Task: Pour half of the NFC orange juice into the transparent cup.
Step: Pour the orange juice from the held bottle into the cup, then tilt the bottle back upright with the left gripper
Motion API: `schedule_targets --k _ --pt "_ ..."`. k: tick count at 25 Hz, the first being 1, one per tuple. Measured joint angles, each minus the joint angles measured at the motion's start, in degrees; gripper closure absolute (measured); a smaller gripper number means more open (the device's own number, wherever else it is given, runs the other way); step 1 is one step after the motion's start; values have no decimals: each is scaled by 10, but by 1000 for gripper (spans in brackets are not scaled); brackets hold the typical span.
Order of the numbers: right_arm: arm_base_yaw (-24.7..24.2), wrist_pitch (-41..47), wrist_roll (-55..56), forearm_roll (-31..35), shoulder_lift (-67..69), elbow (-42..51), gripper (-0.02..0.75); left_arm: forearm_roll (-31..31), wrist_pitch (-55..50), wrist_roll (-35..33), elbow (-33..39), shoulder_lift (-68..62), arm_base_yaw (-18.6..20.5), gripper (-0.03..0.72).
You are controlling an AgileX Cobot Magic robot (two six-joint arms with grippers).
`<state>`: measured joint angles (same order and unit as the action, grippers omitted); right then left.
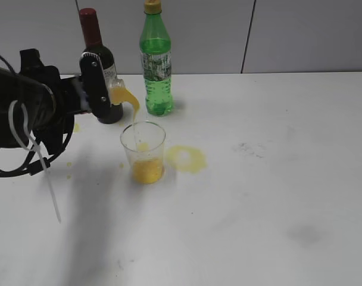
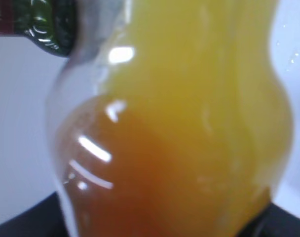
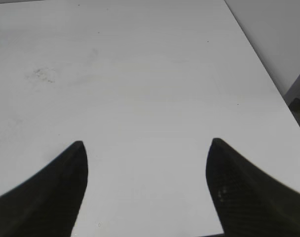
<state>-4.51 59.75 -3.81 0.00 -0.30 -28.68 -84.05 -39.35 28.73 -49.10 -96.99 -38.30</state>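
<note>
My left gripper is shut on the NFC orange juice bottle, tipped to the right with its neck over the transparent cup. A thin stream of juice runs from the neck into the cup, which holds orange juice in its lower third. In the left wrist view the bottle fills the frame, blurred, and the jaws show in the bottom corners. My right gripper is open and empty over bare table; it does not show in the exterior view.
A dark wine bottle with a red cap stands right behind my left gripper. A green soda bottle stands behind the cup. A juice puddle lies right of the cup, with small drops left of it.
</note>
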Motion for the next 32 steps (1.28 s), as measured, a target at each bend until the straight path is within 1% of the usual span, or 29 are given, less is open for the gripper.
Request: schedule_targets --k 5,32 --pt "0 0 0 0 0 0 167 -20 -5 0 0 0 0 214" --pt "0 -1 0 0 0 0 167 -30 -15 0 0 0 0 214"
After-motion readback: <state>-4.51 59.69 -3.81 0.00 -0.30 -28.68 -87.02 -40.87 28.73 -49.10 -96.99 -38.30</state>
